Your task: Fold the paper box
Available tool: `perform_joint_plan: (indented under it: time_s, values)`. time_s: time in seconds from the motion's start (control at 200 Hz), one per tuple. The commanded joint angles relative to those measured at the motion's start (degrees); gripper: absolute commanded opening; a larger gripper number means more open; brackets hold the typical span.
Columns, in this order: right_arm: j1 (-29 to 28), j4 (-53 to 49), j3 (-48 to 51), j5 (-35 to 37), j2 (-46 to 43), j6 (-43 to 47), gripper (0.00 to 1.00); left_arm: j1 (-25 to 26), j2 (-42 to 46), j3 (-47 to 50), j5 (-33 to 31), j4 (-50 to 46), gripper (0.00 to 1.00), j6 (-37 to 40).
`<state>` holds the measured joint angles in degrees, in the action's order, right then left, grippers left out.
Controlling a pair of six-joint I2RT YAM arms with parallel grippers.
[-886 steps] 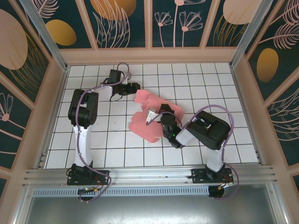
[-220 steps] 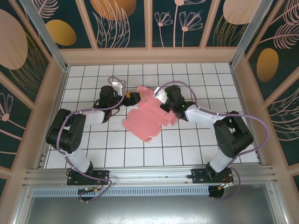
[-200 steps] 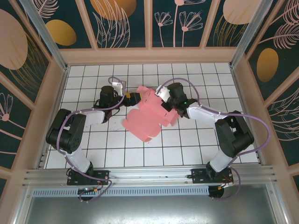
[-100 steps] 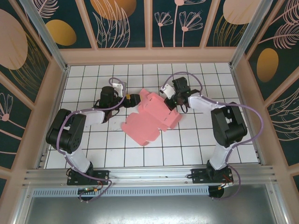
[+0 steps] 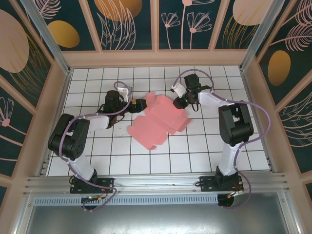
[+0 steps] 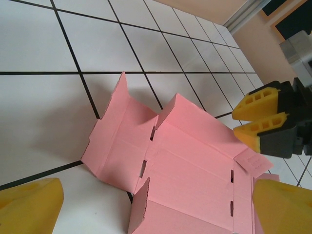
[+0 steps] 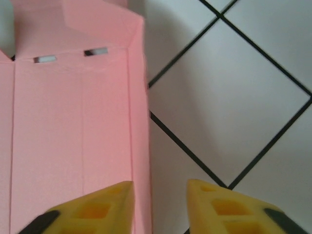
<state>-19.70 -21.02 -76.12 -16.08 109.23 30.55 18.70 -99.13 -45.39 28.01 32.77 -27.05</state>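
Barely started — your paper box lies nearly flat, the left end effector and right end effector open beside it.

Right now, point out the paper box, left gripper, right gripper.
paper box [image 5: 157,123], top external, centre panel.
left gripper [image 6: 158,195], left wrist, midway between fingertips.
right gripper [image 7: 161,187], right wrist, midway between fingertips.

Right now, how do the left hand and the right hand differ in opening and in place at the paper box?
Opening: the left hand is spread wide; the right hand leaves a narrow gap.
Place: the left hand is at the left side of the paper box; the right hand is at its far right side, a raised edge running toward its gap.
Shared: both are yellow-tipped, and neither plainly grips the card.
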Motion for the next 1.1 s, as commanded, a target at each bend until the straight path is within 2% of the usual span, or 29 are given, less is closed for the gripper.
perform_joint_plan:
  time_s: [0.0, 0.345, 0.531, 0.726, 0.846, 1.011, 1.066, 1.096]
  values:
    - [1.36, -2.55, -2.08, -2.04, 1.24, 1.77, 0.44, -0.24, 0.6, -0.29, 0.79, -0.06, 0.99, 1.12]
    - [1.94, -6.66, -4.82, -6.36, 5.14, 3.27, 0.46, -0.24, 0.58, -0.23, 0.76, -0.43, 0.99, 1.27]
    - [1.92, -7.52, -6.31, -6.76, 6.53, 3.52, 0.37, -0.24, 0.52, -0.05, 1.04, -0.78, 0.99, 1.51]
    - [1.96, -9.48, -8.68, -6.99, 8.81, 4.96, 0.35, -0.23, 0.6, -0.03, 1.17, -1.09, 0.99, 1.64]
    - [1.97, -10.46, -10.17, -7.37, 9.95, 5.34, 0.3, -0.24, 2.14, 0.11, 0.97, -1.81, 0.99, 2.15]
    - [2.03, -11.58, -11.45, -8.19, 10.22, 5.79, 0.17, -0.24, 2.41, 0.17, 0.61, -2.34, 0.99, 2.7]
    - [1.99, -12.84, -11.92, -8.82, 10.25, 6.42, 0.17, -0.24, 2.3, 0.13, 0.64, -2.21, 0.99, 2.62]
    - [2.04, -13.49, -12.03, -9.1, 10.21, 6.75, 0.21, -0.24, 2.3, 0.12, 0.65, -2.27, 0.99, 2.53]
